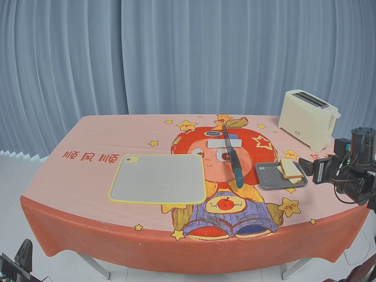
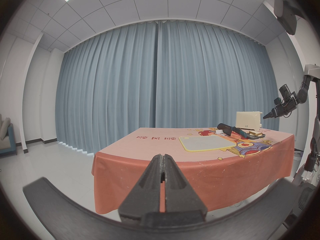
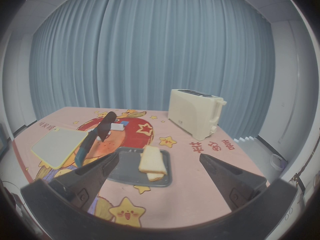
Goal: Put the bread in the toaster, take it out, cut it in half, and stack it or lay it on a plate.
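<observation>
Jaws of my right gripper (image 3: 159, 157) stand wide apart, holding nothing, just beside the flat grey tray (image 1: 270, 179) near the table's right side. On that tray I see two pale bread slices (image 1: 291, 169) lying overlapped. The cream two-slot toaster (image 1: 307, 118) stands behind them. A blue-handled knife (image 1: 233, 157) lies left of the tray, and farther left is the grey, yellow-rimmed cutting board (image 1: 158, 179). My left gripper (image 2: 162, 160) is pressed together, low and well apart from the orange-clothed table (image 1: 90, 212).
</observation>
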